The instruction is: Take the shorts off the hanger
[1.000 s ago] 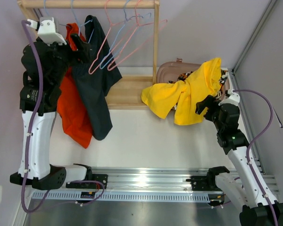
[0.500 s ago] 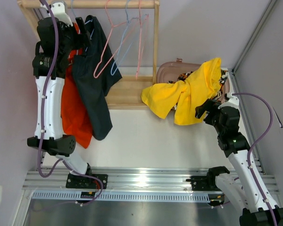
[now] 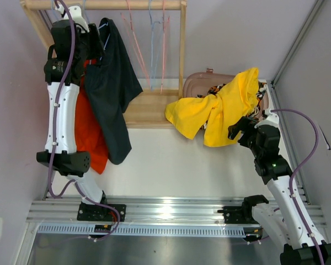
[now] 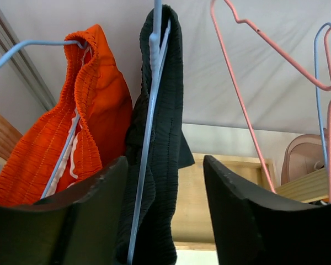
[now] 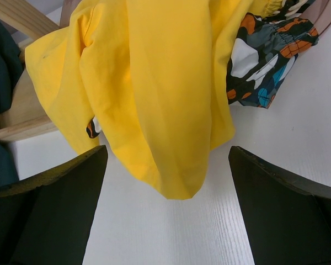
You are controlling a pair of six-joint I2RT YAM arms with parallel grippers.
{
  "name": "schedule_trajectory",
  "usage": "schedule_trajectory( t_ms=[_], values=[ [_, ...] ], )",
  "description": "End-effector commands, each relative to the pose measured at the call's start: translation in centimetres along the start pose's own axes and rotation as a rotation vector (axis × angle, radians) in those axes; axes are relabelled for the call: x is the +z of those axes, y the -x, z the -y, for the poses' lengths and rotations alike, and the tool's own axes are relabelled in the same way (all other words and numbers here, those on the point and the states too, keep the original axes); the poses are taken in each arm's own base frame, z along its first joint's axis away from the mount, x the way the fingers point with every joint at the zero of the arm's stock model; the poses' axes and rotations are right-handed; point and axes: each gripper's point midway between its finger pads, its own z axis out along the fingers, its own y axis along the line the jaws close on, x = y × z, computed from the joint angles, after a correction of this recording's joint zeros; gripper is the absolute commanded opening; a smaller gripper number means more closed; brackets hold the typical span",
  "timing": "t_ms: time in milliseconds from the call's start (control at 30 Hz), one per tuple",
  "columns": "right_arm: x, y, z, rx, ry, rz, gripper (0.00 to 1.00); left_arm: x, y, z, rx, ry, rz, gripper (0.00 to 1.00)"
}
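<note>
The right gripper (image 5: 168, 160) hovers low over the white surface (image 5: 298, 160), jaws wide apart and holding nothing; just ahead of it the yellow shorts (image 5: 154, 83) spill down to the surface; only this wrist view shows plainly the teal-orange-black patterned shorts (image 5: 265, 61) tucked under them at the right, which the top view mostly hides; the top view in turn shows the yellow pair draped over the rim of a brown basket (image 3: 201, 83) beside the wooden rack (image 3: 182, 49). Farther back, the left gripper (image 4: 165, 160) is raised to the rack, jaws apart on either side of the black shorts (image 4: 165, 99), which hang on a blue hanger (image 4: 149, 110); a gap shows at the right finger; whether the left one touches cloth I cannot tell; the orange-red shorts (image 4: 94, 110) hang just beside, touching the black pair; from above both trail far down; a bare pink hanger (image 4: 237, 94) hangs to the right.
</note>
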Motion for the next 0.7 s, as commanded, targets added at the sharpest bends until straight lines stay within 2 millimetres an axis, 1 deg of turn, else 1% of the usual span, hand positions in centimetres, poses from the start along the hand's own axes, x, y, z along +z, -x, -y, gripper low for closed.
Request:
schedule_trajectory(
  t_ms=[0, 100, 133, 167, 200, 233, 300, 333, 400, 433, 467, 600, 667],
  values=[
    [-0.1, 0.4, -0.7, -0.013, 0.029, 0.008, 0.99, -0.2, 1.5, -0.6, -0.01, 0.017, 0.042, 0.6],
    [-0.2, 0.4, -0.7, -0.014, 0.03, 0.009, 0.99, 0.2, 1.1, -0.9, -0.012, 0.025, 0.032, 0.53],
    [-0.3, 0.4, -0.7, -0.016, 0.032, 0.01, 0.99, 0.3, 1.0, -0.9, -0.013, 0.026, 0.028, 0.4],
    [-0.3, 0.5, -0.7, -0.015, 0.031, 0.01, 0.99, 0.4, 1.0, -1.0, -0.015, 0.028, 0.028, 0.35],
    [-0.3, 0.3, -0.7, -0.016, 0.032, 0.007, 0.99, 0.5, 0.9, -1.0, -0.015, 0.028, 0.026, 0.31],
    [-0.3, 0.3, -0.7, -0.016, 0.032, 0.006, 0.99, 0.5, 0.9, -1.0, -0.015, 0.029, 0.027, 0.26],
    [-0.4, 0.4, -0.7, -0.015, 0.033, 0.009, 0.99, 0.6, 0.9, -1.1, -0.017, 0.031, 0.025, 0.23],
    [-0.4, 0.4, -0.7, -0.016, 0.033, 0.008, 0.99, 0.7, 0.8, -1.2, -0.019, 0.033, 0.023, 0.15],
    [-0.5, 0.6, -0.8, -0.015, 0.033, 0.013, 0.99, 0.8, 0.7, -1.3, -0.022, 0.029, 0.019, 0.11],
    [-0.6, 0.8, -0.8, -0.014, 0.034, 0.017, 0.99, 1.0, 0.5, -1.3, -0.024, 0.029, 0.013, 0.04],
    [-0.6, 0.7, -0.9, -0.014, 0.036, 0.015, 0.99, 1.0, 0.4, -1.4, -0.026, 0.029, 0.011, 0.01],
    [-1.0, 1.1, -1.0, -0.013, 0.038, 0.022, 0.99, 1.0, 0.5, -0.7, -0.03, -0.008, 0.012, 0.0],
    [-1.3, 1.5, -1.2, -0.009, 0.044, 0.031, 0.99, 0.6, 1.1, -0.3, -0.042, -0.026, 0.03, 0.0]
  ],
)
